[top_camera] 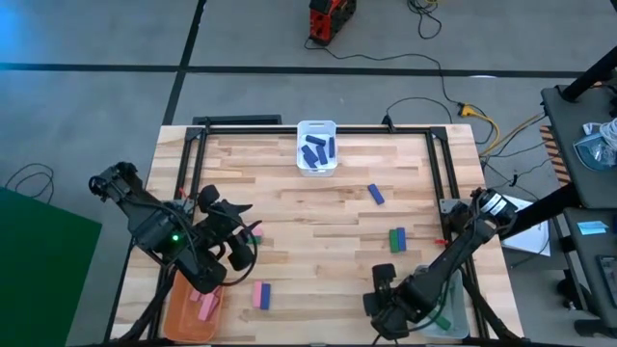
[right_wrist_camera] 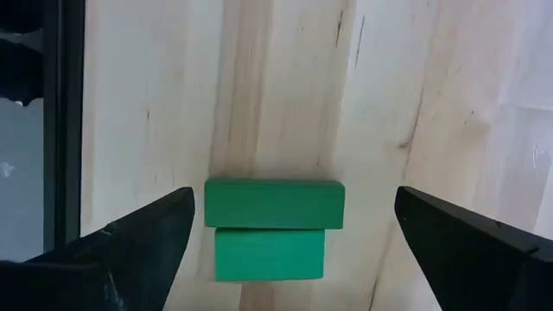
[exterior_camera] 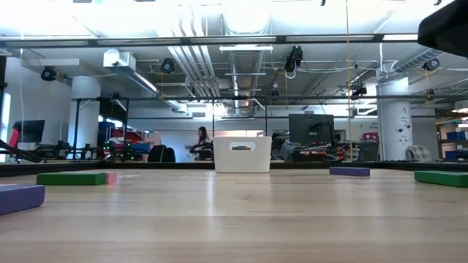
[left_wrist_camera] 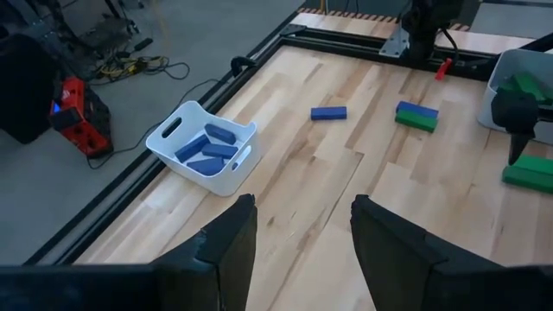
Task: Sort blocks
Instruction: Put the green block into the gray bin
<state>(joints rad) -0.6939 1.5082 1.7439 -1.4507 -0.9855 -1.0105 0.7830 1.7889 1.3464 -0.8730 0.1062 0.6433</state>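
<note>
Green, blue and pink blocks lie on the wooden table. My right gripper [top_camera: 383, 304] hangs open near the table's front edge, right of the middle. In the right wrist view its fingers [right_wrist_camera: 147, 238] stand on either side of a green block [right_wrist_camera: 275, 205], apart from it. That block lies flat on the table; whether the lighter green under it is its side or a second block, I cannot tell. My left gripper [left_wrist_camera: 302, 250] is open with nothing between its fingers, above the table's left part [top_camera: 241, 239], with a pink block [top_camera: 254, 230] beside it.
A white bin [top_camera: 316, 146] with blue blocks stands at the far edge. An orange bin [top_camera: 189, 310] with pink blocks sits front left, and a grey bin [top_camera: 455, 313] front right. Loose blocks: blue [top_camera: 376, 195], green with blue [top_camera: 397, 239], pink with blue [top_camera: 260, 295].
</note>
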